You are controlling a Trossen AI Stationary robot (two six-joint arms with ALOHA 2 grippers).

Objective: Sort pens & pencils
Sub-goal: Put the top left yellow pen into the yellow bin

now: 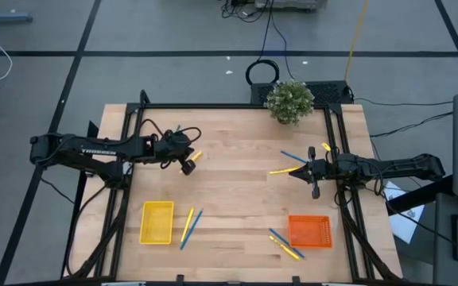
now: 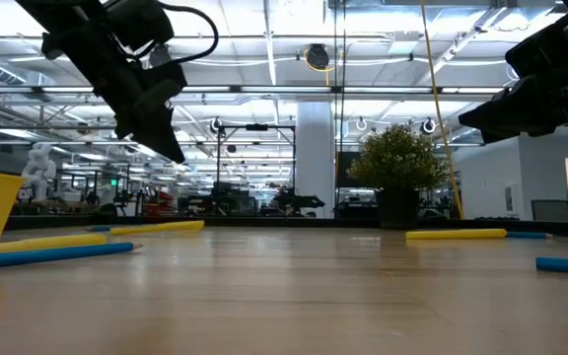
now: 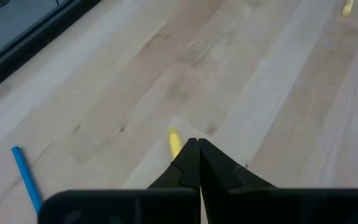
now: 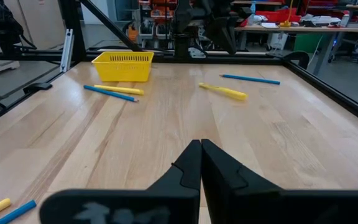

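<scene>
Blue pencils and yellow pens lie scattered flat on the wooden table. My left gripper (image 1: 188, 165) is shut and hovers above the table (image 2: 173, 148), just over one end of a yellow pen (image 3: 174, 142) that lies at the table's left centre (image 1: 196, 156). My right gripper (image 1: 296, 172) is also shut (image 4: 201, 144) and raised (image 2: 466, 120), beside a yellow pen (image 1: 282, 170) and a blue pencil (image 1: 293, 156). A pen-and-pencil pair (image 1: 189, 228) lies next to the yellow basket (image 1: 157, 222). More pens and pencils (image 1: 285, 245) lie by the orange basket (image 1: 309, 231).
A potted plant (image 1: 290, 101) stands at the far edge of the table. The yellow basket sits near-left and the orange basket near-right. A black frame rail (image 1: 237, 106) runs around the tabletop. Bare wood lies in the table's middle (image 1: 237, 191).
</scene>
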